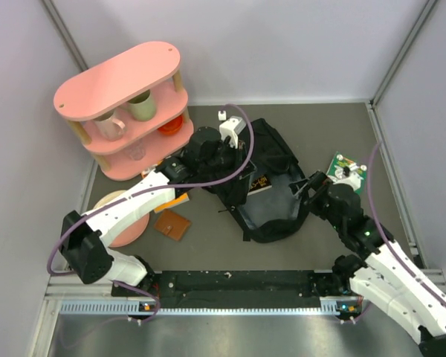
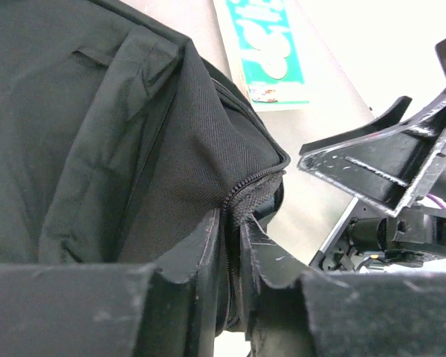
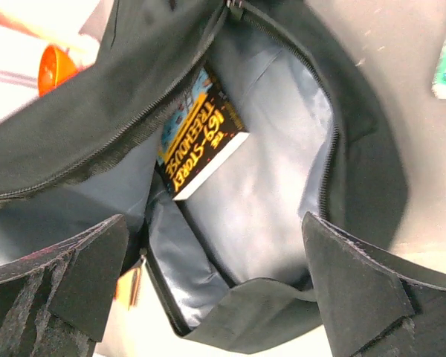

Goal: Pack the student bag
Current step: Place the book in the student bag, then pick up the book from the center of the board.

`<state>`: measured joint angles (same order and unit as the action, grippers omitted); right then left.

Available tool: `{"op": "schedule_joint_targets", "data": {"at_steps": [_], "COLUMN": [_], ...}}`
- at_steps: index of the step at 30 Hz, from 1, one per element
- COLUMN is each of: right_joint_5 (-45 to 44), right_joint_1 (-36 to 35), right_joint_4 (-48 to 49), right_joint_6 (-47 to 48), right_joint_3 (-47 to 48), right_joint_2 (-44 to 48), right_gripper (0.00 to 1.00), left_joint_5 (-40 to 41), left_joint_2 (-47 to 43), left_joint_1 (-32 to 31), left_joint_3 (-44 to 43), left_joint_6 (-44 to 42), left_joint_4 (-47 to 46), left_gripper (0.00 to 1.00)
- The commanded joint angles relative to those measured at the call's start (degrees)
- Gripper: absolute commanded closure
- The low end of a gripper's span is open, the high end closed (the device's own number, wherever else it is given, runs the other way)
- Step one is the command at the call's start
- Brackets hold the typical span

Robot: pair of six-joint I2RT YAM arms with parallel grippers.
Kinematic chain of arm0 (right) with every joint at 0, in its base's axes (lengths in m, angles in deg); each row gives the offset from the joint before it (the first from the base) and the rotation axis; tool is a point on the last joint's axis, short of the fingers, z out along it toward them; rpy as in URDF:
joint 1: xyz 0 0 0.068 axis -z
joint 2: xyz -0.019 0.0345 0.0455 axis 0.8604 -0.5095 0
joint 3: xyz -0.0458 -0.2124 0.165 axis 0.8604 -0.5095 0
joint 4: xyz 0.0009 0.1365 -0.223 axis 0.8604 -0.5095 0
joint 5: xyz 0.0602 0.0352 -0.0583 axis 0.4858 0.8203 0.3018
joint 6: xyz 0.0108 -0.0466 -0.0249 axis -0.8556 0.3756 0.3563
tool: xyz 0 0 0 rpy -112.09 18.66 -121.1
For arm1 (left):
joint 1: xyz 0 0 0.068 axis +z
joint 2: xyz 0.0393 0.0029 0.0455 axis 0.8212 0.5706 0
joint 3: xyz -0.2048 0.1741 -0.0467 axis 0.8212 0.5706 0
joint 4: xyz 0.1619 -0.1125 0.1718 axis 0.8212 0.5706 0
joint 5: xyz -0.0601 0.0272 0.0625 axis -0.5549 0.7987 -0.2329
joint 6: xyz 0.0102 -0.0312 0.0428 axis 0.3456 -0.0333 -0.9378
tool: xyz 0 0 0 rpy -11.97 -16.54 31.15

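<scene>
The black student bag (image 1: 271,216) lies open in the middle of the table, its grey lining (image 3: 267,186) showing. A black and yellow book (image 3: 201,137) lies inside it and also shows in the top view (image 1: 259,183). My left gripper (image 1: 234,169) is shut on the bag's zip edge (image 2: 245,195) at the far left of the opening and holds it up. My right gripper (image 1: 306,190) is open and empty at the right side of the opening; in its wrist view (image 3: 215,275) the jaws stand wide apart above the bag's near rim.
A green book (image 1: 349,169) lies right of the bag, also in the left wrist view (image 2: 264,44). A pink two-tier shelf (image 1: 119,82) with mugs and an orange bowl (image 3: 56,67) stands at back left. A brown wallet (image 1: 172,223) and a pink plate (image 1: 123,223) lie front left.
</scene>
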<state>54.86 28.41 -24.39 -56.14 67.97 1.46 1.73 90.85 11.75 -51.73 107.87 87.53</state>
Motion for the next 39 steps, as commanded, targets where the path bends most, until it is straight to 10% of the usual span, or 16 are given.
{"op": "schedule_joint_targets", "data": {"at_steps": [1, 6, 13, 18, 29, 39], "right_joint_5": [-11.49, -14.77, -0.72, 16.25, 25.04, 30.59], "right_joint_1": [0.55, 8.09, 30.76, 49.38, 56.09, 61.9], "right_joint_4": [-10.61, -17.74, -17.31, -14.06, -2.91, 3.95], "right_joint_6": [1.6, 5.01, 12.58, 13.55, 13.2, 16.36], "right_joint_3": [1.07, 5.98, 10.74, 11.27, 6.89, 6.26], "right_joint_2": [6.71, 2.51, -5.05, -10.68, -21.58, -28.7], "right_gripper": [0.01, 0.01, 0.01, 0.01, 0.01, 0.01], "left_joint_5": [-5.26, -1.23, 2.37, -0.68, -8.43, -11.94], "left_joint_2": [0.02, -4.8, -6.49, 9.98, 44.11, 57.67], "left_joint_1": [0.22, -2.23, -2.42, -2.42, -2.42, -3.29], "left_joint_3": [-1.64, -4.79, -10.33, -22.16, -48.72, -54.37], "left_joint_6": [0.14, -3.01, -4.25, -5.31, 2.25, 9.62], "left_joint_4": [-2.5, 2.6, 2.09, -0.47, -5.65, -14.69], "left_gripper": [0.67, 0.21, 0.08, 0.06, 0.01, 0.01]}}
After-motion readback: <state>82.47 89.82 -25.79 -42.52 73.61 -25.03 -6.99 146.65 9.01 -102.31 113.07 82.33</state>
